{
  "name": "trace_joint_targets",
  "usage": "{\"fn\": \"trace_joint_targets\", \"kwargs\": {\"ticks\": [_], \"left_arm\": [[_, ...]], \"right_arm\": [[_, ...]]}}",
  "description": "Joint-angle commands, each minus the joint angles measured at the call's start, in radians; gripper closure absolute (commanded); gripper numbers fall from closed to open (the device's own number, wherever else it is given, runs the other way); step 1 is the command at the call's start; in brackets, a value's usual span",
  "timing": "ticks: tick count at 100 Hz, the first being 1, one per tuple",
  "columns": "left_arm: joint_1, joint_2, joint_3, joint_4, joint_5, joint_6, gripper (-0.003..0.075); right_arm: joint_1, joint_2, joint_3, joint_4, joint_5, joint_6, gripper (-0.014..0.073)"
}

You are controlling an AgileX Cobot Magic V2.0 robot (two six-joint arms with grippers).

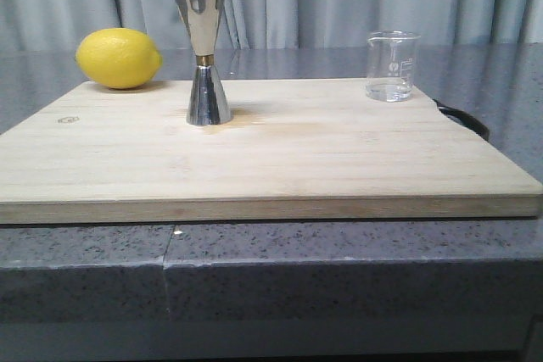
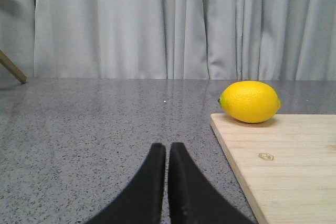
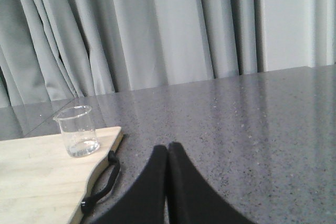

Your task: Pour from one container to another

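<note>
Beaker (image 1: 392, 66) upright, well apart from jigger (image 1: 204, 50) — seemingly near-empty

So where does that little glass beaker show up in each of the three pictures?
Front view: glass beaker at the wooden board's far right corner.
Left wrist view: not in it.
Right wrist view: beaker on the board's corner, near a black strap.
Shared landmark: the wooden board.

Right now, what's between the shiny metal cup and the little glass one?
Nothing, just bare wooden board between jigger and beaker, in the front view.
</note>
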Motion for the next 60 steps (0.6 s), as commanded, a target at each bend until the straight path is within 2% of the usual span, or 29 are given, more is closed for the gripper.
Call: {"fn": "trace_joint_targets", "kwargs": {"ticks": [1,60], "left_arm": [[0.003,-0.025,0.035,0.0,-0.071,-0.009,0.0739],[0.003,-0.025,0.035,0.0,-0.071,-0.009,0.0739]], "right_arm": [[-0.006,-0.022,0.025,0.0,-0.049,-0.012,0.0664],[-0.006,-0.022,0.025,0.0,-0.038,-0.012,0.0664]]}}
